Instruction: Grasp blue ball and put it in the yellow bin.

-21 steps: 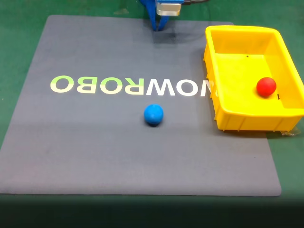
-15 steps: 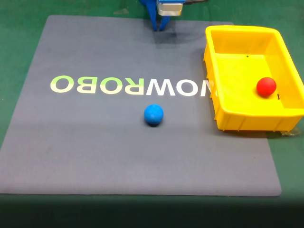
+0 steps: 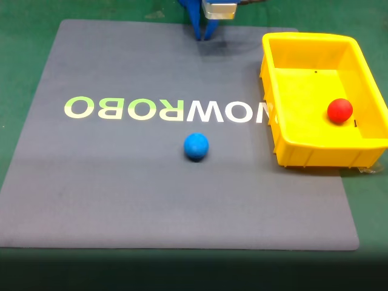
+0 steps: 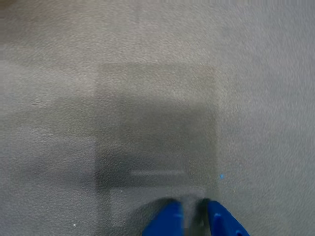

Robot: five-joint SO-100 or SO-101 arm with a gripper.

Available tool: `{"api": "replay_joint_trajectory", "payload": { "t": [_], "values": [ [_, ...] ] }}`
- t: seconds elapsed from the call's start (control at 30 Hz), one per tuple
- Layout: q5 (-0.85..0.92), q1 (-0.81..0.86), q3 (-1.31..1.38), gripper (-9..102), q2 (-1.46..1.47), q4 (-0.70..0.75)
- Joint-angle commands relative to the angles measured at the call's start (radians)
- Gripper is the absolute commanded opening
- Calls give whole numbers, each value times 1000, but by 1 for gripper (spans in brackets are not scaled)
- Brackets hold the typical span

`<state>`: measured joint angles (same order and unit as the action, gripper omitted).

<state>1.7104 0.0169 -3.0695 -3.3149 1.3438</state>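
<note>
Running front-to-back, yellow bin (image 3: pixel 303 151) long axis

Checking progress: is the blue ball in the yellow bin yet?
Out. The blue ball lies on the grey mat, left of the yellow bin.

Large grey mat (image 3: pixel 121 194): matt, fine leathery grain in the wrist view. Bright yellow rectangular plastic bin (image 3: pixel 315 151): smooth, slightly glossy. Small blue ball (image 3: pixel 196 146): matt. Small red ball (image 3: pixel 339 110): faint sheen. Blue plastic gripper (image 4: pixel 194 209) jaws: smooth.

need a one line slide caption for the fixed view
Blue ball on the grey mat, red ball in the yellow bin, gripper at the mat's far edge.
</note>
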Motion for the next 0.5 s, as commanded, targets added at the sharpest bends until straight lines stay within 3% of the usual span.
{"api": "replay_joint_trajectory", "payload": {
  "t": [0.0,0.1,0.27,0.47],
  "values": [
    [31,49,35,23,-9,-49],
    [60,60,103,33,-9,-95],
    [206,109,187,34,18,-212],
    [199,129,451,35,410,-360]
  ]
}}
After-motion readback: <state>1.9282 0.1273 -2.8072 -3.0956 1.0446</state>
